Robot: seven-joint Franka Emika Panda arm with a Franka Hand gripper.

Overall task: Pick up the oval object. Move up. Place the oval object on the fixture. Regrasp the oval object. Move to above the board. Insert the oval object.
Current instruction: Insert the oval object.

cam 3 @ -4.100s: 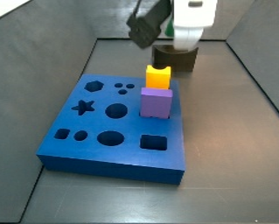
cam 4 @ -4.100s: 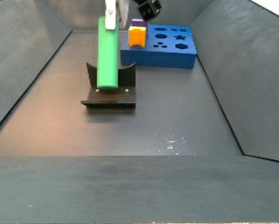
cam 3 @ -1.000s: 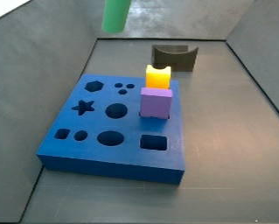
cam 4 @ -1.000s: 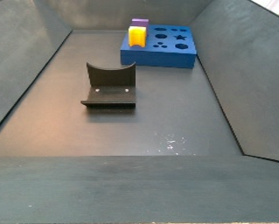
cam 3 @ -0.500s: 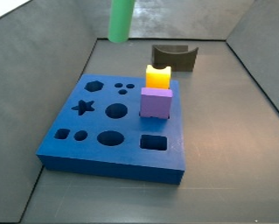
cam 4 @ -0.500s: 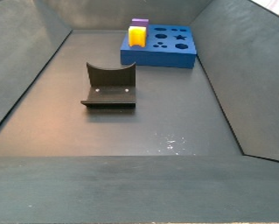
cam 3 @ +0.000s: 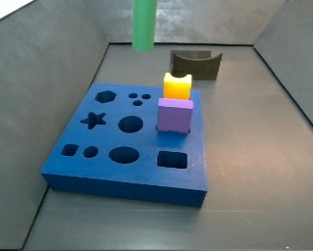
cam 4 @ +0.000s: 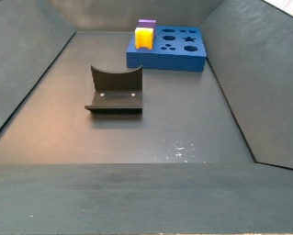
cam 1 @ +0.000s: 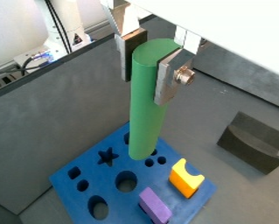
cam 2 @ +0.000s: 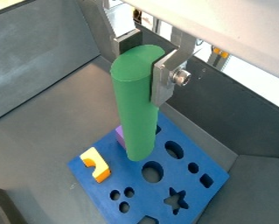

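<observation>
The oval object (cam 1: 145,105) is a bright green rod hanging upright, its top end clamped between the silver fingers of my gripper (cam 1: 148,57). Both wrist views show this grip; the gripper (cam 2: 139,63) is shut on the oval object (cam 2: 135,105). The rod's lower end hangs over the blue board (cam 1: 112,197), above its round holes. In a side view only the lower part of the oval object (cam 3: 144,25) shows, high above the far edge of the board (cam 3: 106,137); the gripper is cut off there. The fixture (cam 3: 195,65) stands bare behind the board.
A yellow block (cam 3: 179,86) and a purple block (cam 3: 176,115) stand in the board's right side. Another side view shows the board (cam 4: 167,63) at the far end, the fixture (cam 4: 114,89) in the middle of the dark floor, and sloping bin walls all round.
The green rod has left the fixture, where it stood four seconds ago. Over the last second it has drifted to the right, high above the board's far edge.
</observation>
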